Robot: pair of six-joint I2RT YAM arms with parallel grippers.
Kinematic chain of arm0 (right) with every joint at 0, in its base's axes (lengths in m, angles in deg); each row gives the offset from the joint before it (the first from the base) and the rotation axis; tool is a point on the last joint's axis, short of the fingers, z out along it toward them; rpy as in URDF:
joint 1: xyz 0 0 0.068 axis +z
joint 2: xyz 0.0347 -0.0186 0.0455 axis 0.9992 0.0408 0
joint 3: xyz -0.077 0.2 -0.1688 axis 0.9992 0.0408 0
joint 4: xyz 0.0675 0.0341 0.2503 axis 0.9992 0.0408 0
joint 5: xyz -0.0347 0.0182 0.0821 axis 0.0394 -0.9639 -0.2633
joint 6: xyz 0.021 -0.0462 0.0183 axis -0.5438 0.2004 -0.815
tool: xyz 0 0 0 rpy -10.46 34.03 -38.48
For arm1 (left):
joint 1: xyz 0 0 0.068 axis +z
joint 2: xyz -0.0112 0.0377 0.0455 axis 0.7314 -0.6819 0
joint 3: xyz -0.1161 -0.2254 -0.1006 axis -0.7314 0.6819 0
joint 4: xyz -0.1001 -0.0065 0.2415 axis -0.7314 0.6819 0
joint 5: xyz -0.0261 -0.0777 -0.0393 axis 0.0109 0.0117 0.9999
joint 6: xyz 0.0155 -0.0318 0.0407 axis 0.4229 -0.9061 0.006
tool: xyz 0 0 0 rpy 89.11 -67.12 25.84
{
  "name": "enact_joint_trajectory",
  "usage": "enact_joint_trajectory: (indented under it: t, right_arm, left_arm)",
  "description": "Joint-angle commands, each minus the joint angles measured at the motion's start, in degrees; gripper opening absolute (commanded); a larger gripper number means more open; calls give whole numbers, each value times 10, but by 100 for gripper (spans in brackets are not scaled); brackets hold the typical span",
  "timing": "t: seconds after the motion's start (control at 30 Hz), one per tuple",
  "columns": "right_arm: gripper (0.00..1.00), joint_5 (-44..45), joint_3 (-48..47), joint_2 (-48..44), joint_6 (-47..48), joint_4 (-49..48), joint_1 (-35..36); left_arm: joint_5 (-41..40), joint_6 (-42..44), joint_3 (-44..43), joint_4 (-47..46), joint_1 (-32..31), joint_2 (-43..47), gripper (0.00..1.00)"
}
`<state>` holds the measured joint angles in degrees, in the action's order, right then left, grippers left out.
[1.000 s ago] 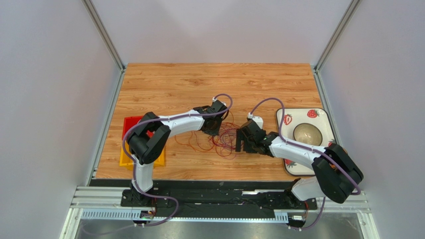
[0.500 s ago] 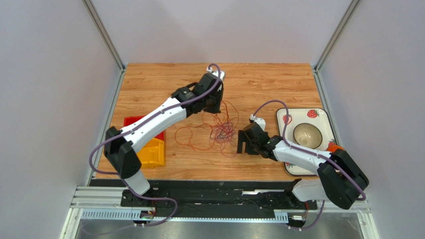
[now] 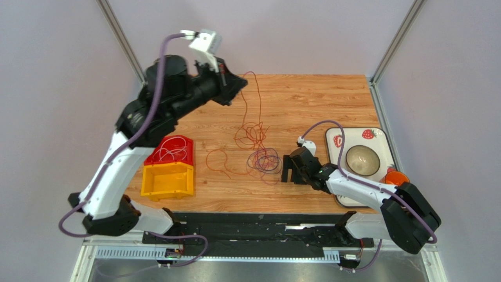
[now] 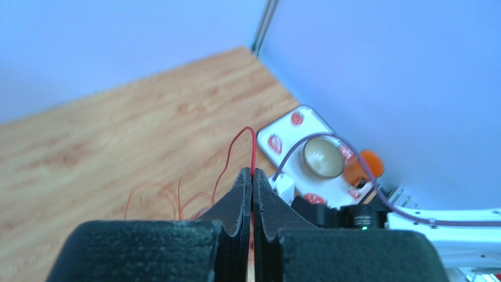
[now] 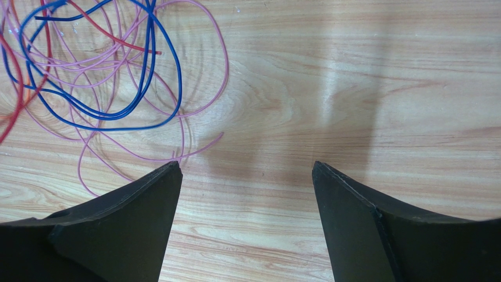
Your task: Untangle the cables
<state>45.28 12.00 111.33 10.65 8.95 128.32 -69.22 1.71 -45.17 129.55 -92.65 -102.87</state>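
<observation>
Top external view, bins first: the red bin [image 3: 153, 156] at the table's left edge holds a few pale cables [image 3: 174, 150] in loose loops. The yellow bin [image 3: 152, 187] sits touching its near side. Over on the right, a white strawberry-print tray [image 3: 382, 147] carries a bowl [image 3: 361, 157], with an orange object [image 3: 397, 176] at its near right corner.

Now the action. The left gripper [image 3: 240, 83] is high above the far left of the table, jaws pinched tight on one red cable [image 3: 259, 106]. The left wrist view confirms it, with the strand arching out from between the closed tips [image 4: 252, 175]. That red cable hangs down to the tangle of cables [image 3: 261, 157] lying mid-table, with orange loops spreading to its left.

The right gripper [image 3: 288, 171] sits low, just right of the tangle, jaws spread wide and holding nothing. In its wrist view, blue, pink and red cables [image 5: 112, 76] curl beyond the left finger [image 5: 135, 217].

Underneath is a wood-grain table [image 3: 317, 100], boxed in by plain pale walls [image 3: 253, 35] with metal posts [image 3: 120, 38] at the far corners.
</observation>
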Motion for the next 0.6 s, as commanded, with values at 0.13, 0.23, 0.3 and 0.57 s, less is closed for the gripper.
enact_joint_trajectory:
  t: [0.13, 0.23, 0.3, 0.57]
  right_arm:
    - [87, 10, 7, -21, -8, -27, -1]
    - [87, 10, 2, -14, -7, -26, -1]
    - [87, 12, 3, -15, -8, -25, -1]
    - [87, 10, 10, -27, -7, -30, -1]
  left_arm:
    - [39, 96, -105, -129, -1, 50, 0]
    - [60, 119, -171, -157, -1, 26, 0]
    - [62, 124, -158, -184, -1, 24, 0]
    - [-40, 38, 161, -173, -1, 85, 0]
